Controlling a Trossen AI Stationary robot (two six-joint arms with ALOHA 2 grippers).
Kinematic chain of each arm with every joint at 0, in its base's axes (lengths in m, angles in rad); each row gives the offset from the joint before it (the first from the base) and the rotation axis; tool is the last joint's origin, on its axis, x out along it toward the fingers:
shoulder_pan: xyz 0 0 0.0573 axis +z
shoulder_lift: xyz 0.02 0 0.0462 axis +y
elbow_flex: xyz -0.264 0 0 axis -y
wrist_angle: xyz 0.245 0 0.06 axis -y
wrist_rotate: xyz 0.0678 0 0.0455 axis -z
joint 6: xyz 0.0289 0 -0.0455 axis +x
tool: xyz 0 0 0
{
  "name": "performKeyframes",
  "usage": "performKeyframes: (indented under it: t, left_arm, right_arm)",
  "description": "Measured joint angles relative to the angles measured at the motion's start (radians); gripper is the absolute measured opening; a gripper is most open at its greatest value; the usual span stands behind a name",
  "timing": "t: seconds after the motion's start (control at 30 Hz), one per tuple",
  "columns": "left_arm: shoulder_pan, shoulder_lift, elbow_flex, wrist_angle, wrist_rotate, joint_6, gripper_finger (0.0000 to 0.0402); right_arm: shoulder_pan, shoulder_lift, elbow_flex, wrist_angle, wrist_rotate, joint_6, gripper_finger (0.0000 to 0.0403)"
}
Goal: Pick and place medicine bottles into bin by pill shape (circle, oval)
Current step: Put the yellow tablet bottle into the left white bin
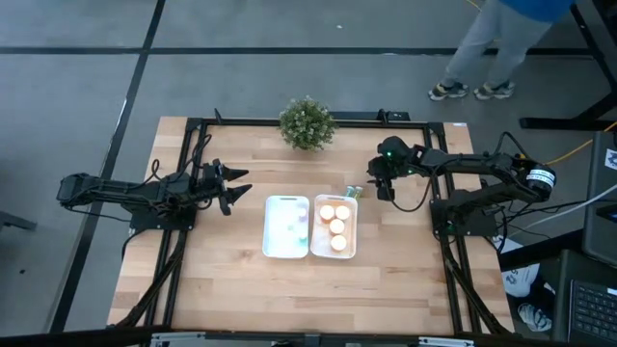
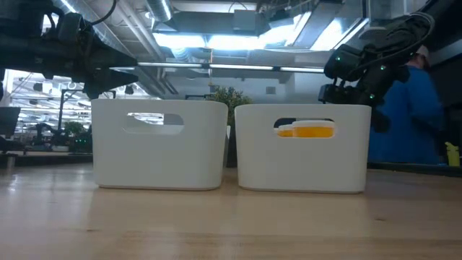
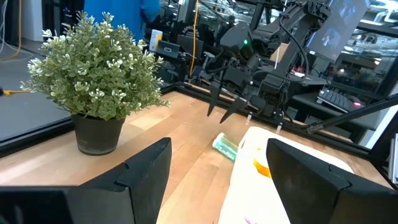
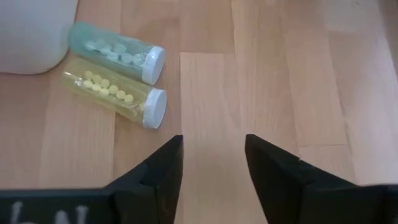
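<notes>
Two medicine bottles (image 4: 115, 78), teal and yellow, lay touching side by side on the surface (image 4: 261, 74) beside the right bin (image 1: 335, 227). The right gripper (image 4: 211, 162) hovered near them, jaws apart and empty, bottles off to one side of the gap.

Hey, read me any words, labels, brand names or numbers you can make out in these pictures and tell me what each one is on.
No text can be read for certain.
Teal bottle and yellow bottle, lying on the table by the bin: no labels show, only the pills inside.
Right gripper: pale marks on its body at the picture's edge, cut off and unreadable.
White bins: plain, no print.
</notes>
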Motion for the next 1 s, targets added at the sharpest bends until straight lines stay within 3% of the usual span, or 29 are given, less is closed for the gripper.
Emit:
performKeyframes:
  t: [0.43,0.57,1.0]
  left_arm:
    - [0.000,0.000,0.000,0.000,0.000,0.000,0.0255]
    - [0.000,0.000,0.000,0.000,0.000,0.000,0.0255]
    - [0.000,0.000,0.000,0.000,0.000,0.000,0.0255]
  right_arm:
    - [0.027,0.000,0.000,0.005,-0.016,-0.005,0.0324]
    - [0.059,0.020,0.000,-0.015,-0.070,-0.067,0.0330]
    - [0.099,0.193,0.000,0.161,-0.071,-0.186,0.0330]
